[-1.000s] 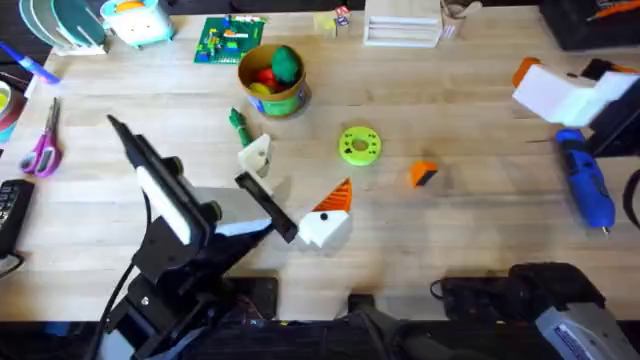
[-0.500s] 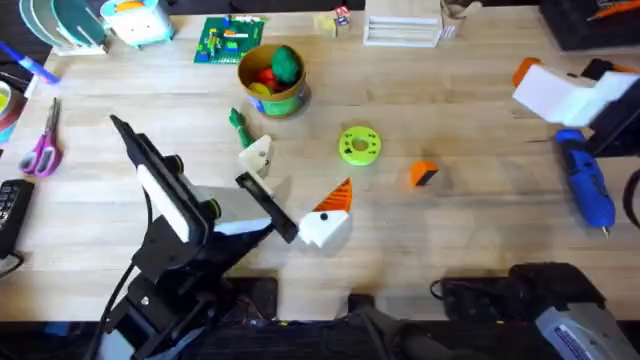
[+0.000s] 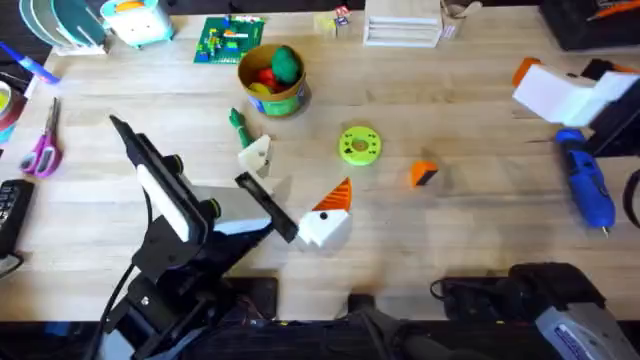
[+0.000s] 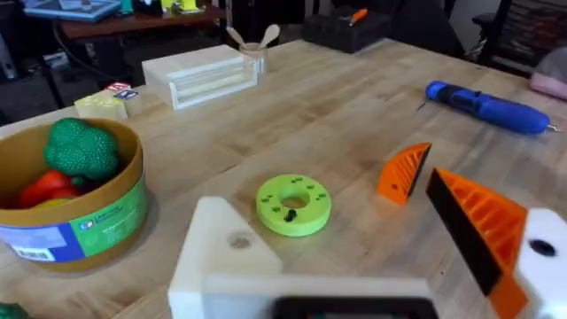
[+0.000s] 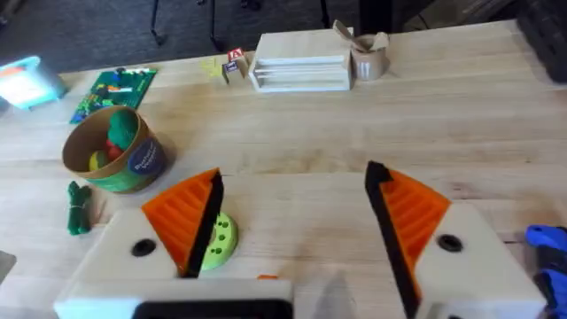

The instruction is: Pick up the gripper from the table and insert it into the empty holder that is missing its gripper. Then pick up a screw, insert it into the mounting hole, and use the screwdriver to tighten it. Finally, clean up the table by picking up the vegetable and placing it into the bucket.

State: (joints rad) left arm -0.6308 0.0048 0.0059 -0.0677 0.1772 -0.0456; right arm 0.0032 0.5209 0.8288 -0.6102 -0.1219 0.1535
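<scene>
Across the middle of the overhead frame the wooden table (image 3: 460, 90) lies mostly bare, with a broad open stretch right of centre around a small orange wedge with a dark side lying alone on the wood. Left of it sits the lime green disc (image 3: 360, 144), apart from everything. Toward the upper left of centre stands the bucket (image 3: 272, 82), a short yellow-olive tub with red, yellow and green toy vegetables inside; just below it lies the vegetable (image 3: 238, 125), dark green and elongated. At the far right edge lies the screwdriver (image 3: 585, 180), bright blue with a thin metal tip pointing to the lower right. Scissors (image 3: 42, 143) lie at the left edge.

From the lower left the left gripper (image 3: 290, 190) reaches in with its jaws spread wide and nothing between them. One finger is the holder (image 3: 257, 154), a bare off-white block; the other carries an orange ribbed pad (image 3: 337, 195).

Seen from the right wrist, the right gripper (image 5: 292, 217) is spread wide and empty, both orange pads (image 5: 412, 213) in place.
</scene>
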